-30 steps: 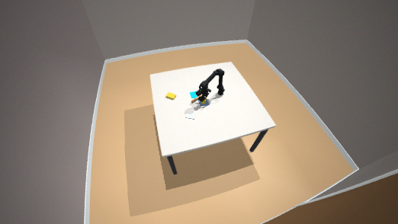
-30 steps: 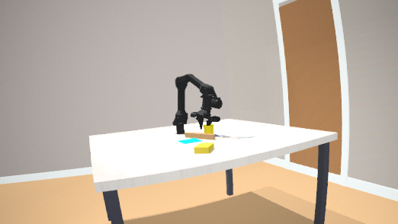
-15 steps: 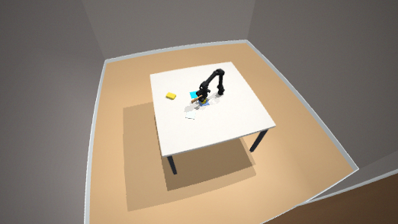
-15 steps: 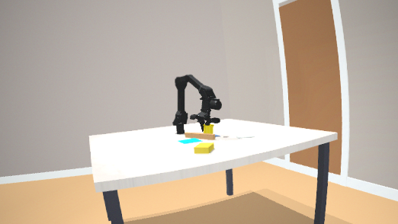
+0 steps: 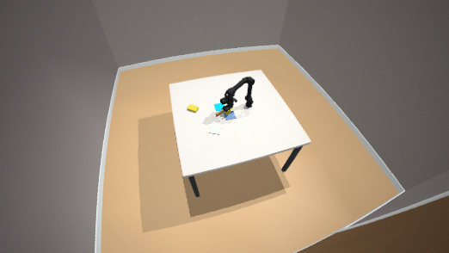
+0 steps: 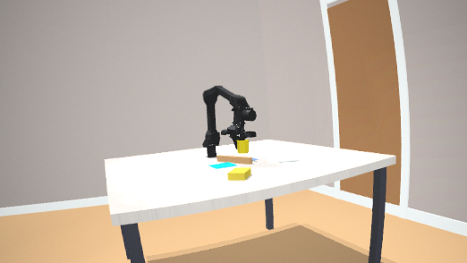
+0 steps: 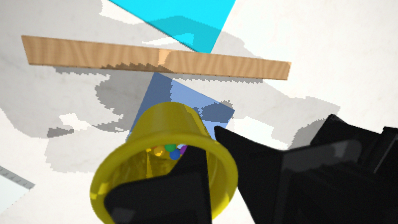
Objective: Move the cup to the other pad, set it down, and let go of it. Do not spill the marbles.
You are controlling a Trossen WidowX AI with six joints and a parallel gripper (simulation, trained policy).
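Gripping the yellow cup [image 5: 228,111] [image 6: 242,146] [image 7: 170,122], fingers hold marbles [image 7: 170,147] aloft

On the table [image 5: 241,142] [image 6: 179,197] [image 7: 350,30]: 1 yellow cup [image 5: 228,111] [image 6: 242,146] [image 7: 170,122], 1 yellow block [image 5: 193,108] [image 6: 239,173], 1 wooden bar [image 5: 219,114] [image 6: 234,159] [image 7: 165,60]. Flat pieces: 1 cyan pad [image 5: 218,107] [image 6: 223,165] [image 7: 185,20], 1 blue pad [image 5: 230,116] [image 6: 255,159] [image 7: 187,95], 1 pale square [image 5: 215,130] [image 6: 288,161] [image 7: 12,190]. Marbles [image 7: 170,147]: at least 4 visible, full count hidden.

My tool [image 5: 228,107] [image 6: 240,142] [image 7: 207,132] is black — the round cup [image 6: 242,146] [image 7: 170,122] yellow, its small round marbles [image 7: 171,149] green, blue, orange and purple. One flat square pad [image 5: 218,107] [image 6: 223,165] [image 7: 190,22] is cyan, another flat pad [image 5: 230,116] [image 7: 187,97] mid-blue — and the long wooden bar [image 6: 234,159] [image 7: 125,56] tan with wavy grain.
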